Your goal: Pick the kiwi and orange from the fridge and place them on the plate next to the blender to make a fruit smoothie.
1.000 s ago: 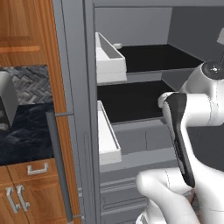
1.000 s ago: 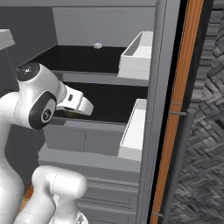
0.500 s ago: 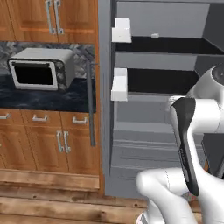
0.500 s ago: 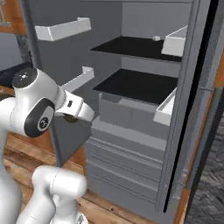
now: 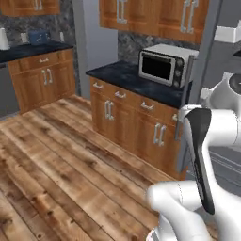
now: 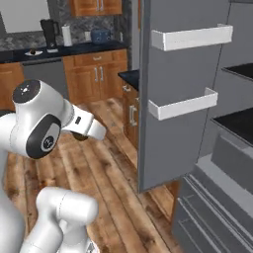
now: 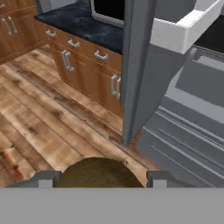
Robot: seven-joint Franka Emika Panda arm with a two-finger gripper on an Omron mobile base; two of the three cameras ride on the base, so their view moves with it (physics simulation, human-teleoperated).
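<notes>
The kiwi (image 7: pixel 99 173), a dull brown oval, sits between my two fingertips (image 7: pixel 43 179) in the hand view. My gripper (image 7: pixel 101 180) is shut on it, above the wooden floor. From the right base view the gripper (image 6: pixel 84 134) hangs left of the fridge (image 6: pixel 173 99), outside its open door. The fridge's black shelves (image 6: pixel 239 123) lie at the far right. A black appliance on the far counter looks like the blender (image 6: pixel 49 32). A small pale disc beside it may be the plate (image 6: pixel 33 53). The orange is out of view.
The open fridge door with white bins (image 6: pixel 190 37) stands close on my right, its edge (image 7: pixel 135 65) just ahead of the hand. Wooden cupboards with a dark counter (image 5: pixel 127 77) carry a silver oven (image 5: pixel 164 66). Bare wooden floor (image 5: pixel 56 155) stretches to the left.
Both base views have swung from the fridge interior toward the kitchen floor and far counters, so the camera has moved. The gripper stays shut on the kiwi.
</notes>
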